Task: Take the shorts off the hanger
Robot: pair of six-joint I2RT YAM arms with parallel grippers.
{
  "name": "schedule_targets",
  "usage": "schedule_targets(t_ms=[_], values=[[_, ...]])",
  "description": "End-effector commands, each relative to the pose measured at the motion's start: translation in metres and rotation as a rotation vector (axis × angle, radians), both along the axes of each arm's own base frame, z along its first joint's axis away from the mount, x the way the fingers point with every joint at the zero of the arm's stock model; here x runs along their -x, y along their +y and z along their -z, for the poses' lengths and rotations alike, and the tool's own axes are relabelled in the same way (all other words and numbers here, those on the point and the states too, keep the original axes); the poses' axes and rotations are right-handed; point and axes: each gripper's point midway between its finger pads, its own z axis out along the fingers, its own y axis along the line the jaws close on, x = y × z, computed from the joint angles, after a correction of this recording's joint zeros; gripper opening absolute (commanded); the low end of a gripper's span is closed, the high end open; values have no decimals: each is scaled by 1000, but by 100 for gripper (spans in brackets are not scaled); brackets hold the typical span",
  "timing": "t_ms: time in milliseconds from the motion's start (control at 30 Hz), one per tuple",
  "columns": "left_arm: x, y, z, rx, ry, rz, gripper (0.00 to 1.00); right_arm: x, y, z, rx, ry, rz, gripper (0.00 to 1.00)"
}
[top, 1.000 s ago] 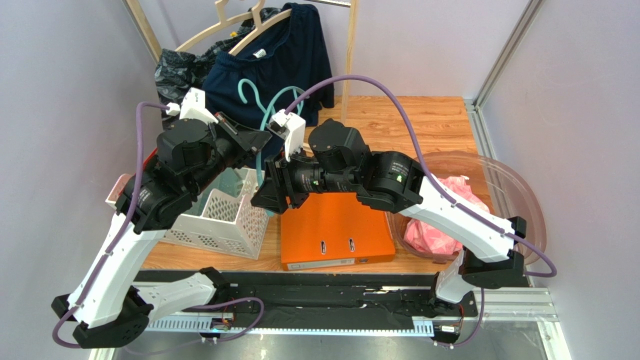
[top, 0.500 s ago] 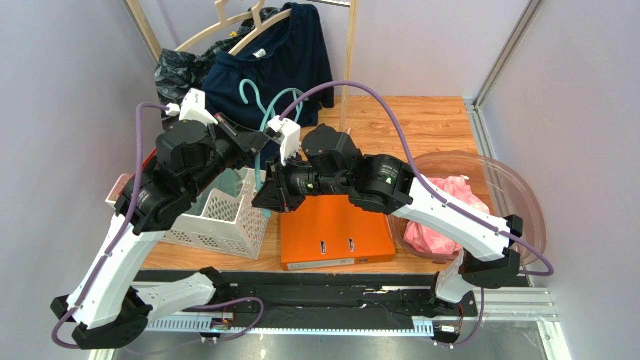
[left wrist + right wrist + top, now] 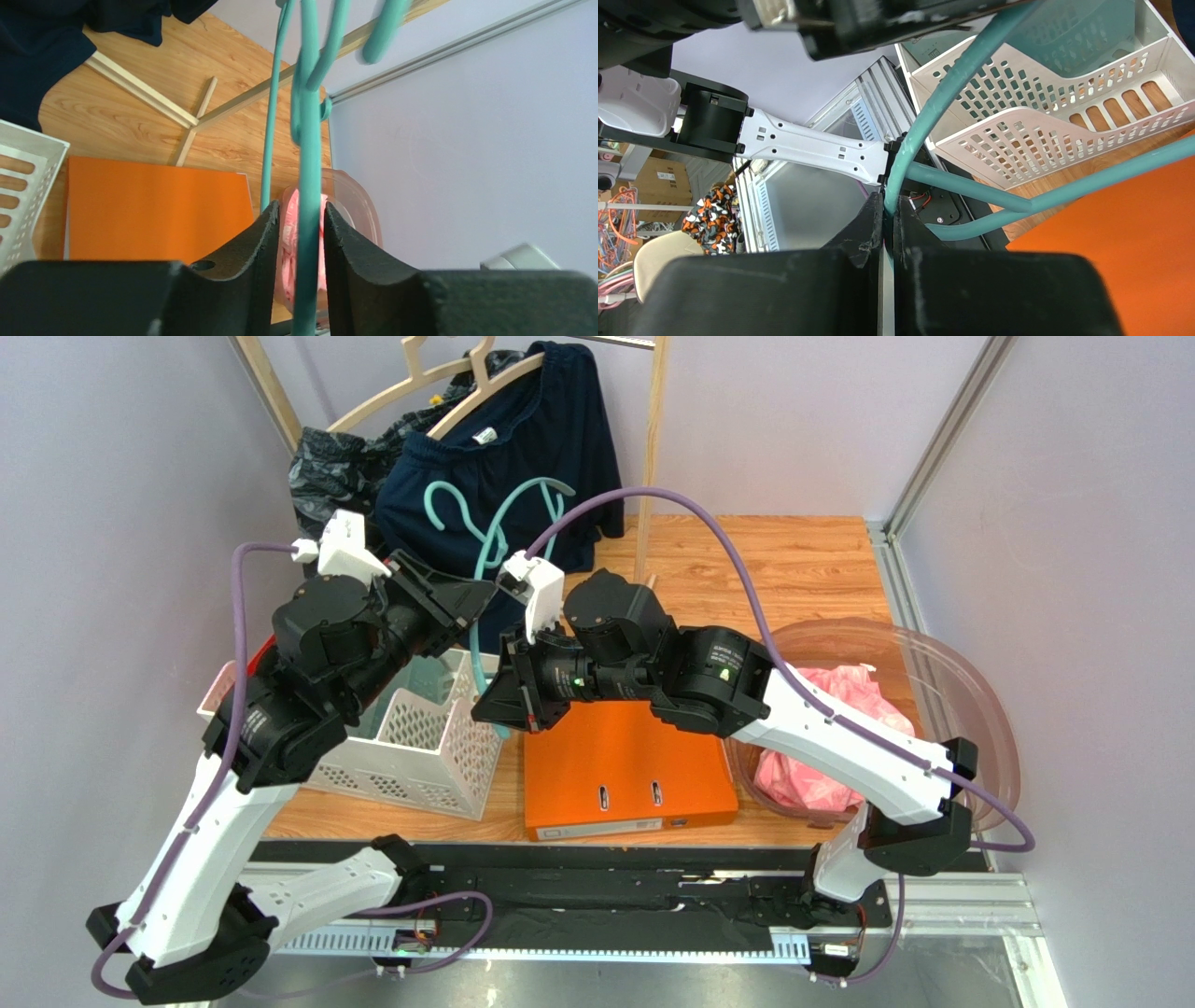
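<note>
Shorts [image 3: 821,742] of pink fabric lie bunched in a clear plastic bowl [image 3: 968,700] at the right of the top view, well apart from the hanger [image 3: 309,175]. That teal hanger is held up at the upper middle of the frame, bare of any garment, its hook in front of the navy shorts [image 3: 519,434] that hang on a pale wooden hanger [image 3: 421,392] at the top. The right claw [image 3: 889,203] is clamped tight on one teal bar, its fingers almost meeting. The left claw [image 3: 302,210] flanks another bar, touching it on one side with a sliver of gap on the other; whether it truly grips I cannot tell. Below both claws, an orange binder [image 3: 617,756] lies flat on the wooden desk [image 3: 786,560], with a white perforated basket [image 3: 421,742] just left of it.
</note>
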Motion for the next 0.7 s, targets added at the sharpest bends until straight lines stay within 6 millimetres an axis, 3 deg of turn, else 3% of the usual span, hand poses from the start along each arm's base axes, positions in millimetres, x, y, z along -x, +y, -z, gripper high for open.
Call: schedule_targets(t_ms=[0, 100, 133, 233, 433, 667], values=[[4, 16, -2, -39, -37, -40, 41, -13, -10, -46, -154, -30, 40, 0], [8, 28, -3, -89, -58, -64, 55, -21, -10, -47, -177, 1, 43, 0], [10, 32, 0, -111, -51, -72, 64, -21, -8, -47, -186, 6, 33, 0], [15, 47, -2, -159, -74, -101, 70, -25, -6, -47, -194, 25, 28, 0], [34, 76, -13, -237, -140, -135, 71, -40, 1, -65, -271, 94, 25, 0], [59, 110, -18, -303, -197, -175, 68, -80, 6, -99, -442, 245, 67, 0]])
